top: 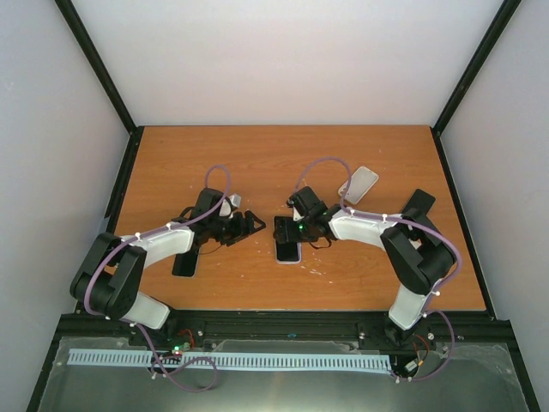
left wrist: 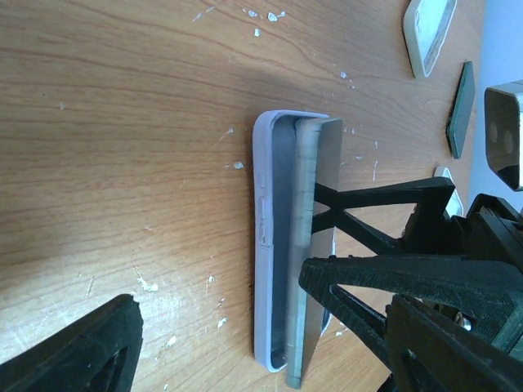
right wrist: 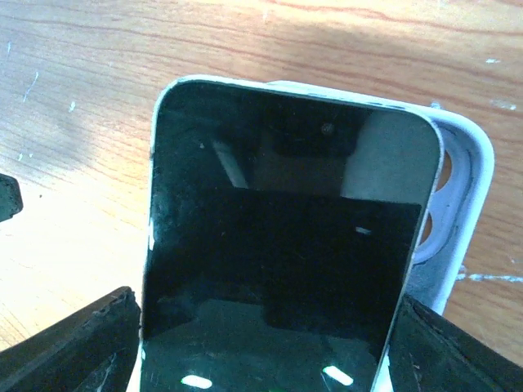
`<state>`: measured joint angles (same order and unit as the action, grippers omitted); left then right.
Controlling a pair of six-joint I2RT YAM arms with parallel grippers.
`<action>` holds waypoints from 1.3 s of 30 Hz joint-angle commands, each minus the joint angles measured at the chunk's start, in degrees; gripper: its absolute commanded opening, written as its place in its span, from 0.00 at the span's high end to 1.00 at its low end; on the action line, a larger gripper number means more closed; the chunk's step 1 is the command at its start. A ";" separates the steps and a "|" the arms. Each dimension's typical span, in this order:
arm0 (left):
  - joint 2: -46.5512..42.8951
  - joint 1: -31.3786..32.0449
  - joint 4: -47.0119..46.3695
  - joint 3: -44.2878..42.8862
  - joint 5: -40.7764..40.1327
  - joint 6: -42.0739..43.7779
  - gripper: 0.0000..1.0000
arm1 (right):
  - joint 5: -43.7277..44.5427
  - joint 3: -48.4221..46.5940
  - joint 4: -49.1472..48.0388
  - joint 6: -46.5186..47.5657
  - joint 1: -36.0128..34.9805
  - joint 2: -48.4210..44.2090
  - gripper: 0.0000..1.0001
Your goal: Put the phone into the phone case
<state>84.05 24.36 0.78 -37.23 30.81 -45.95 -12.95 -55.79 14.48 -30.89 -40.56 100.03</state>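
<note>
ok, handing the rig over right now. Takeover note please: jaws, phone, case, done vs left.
Jaws: left gripper open and empty, hovering beside the phone case. Right gripper opening around the phone at its long edges.
Things: the phone case lies flat, open side up, and the phone leans into it at a tilt.
Done: the phone is partly in, one long edge raised.
Left: press the raised edge down until it seats.
</note>
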 commanded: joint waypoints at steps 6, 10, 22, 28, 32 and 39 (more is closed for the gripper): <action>2.48 -0.28 -1.58 -2.58 1.06 0.71 0.23 | 2.53 0.12 3.55 -5.27 -0.40 -2.68 0.12; 3.56 -0.28 -2.23 -2.74 1.13 0.94 0.27 | 3.41 0.29 4.50 -5.15 -0.34 -4.97 0.12; 9.77 1.73 -5.23 -5.38 1.98 0.53 0.45 | 4.67 6.39 1.09 -5.53 2.56 -9.75 0.58; 12.69 4.10 -5.99 -7.69 1.39 0.77 0.53 | 2.64 9.17 -2.12 -5.91 3.62 -9.26 0.61; 14.91 5.30 -5.99 -8.68 1.04 0.39 0.55 | 0.54 11.38 -5.67 -6.57 4.30 -8.71 0.59; 16.93 6.18 -5.91 -9.38 0.40 0.35 0.62 | -0.52 13.31 -8.70 -7.11 4.61 -7.22 0.58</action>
<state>99.70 29.87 -3.90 -44.40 31.73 -45.76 -12.71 -43.83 9.39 -37.36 -36.27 91.92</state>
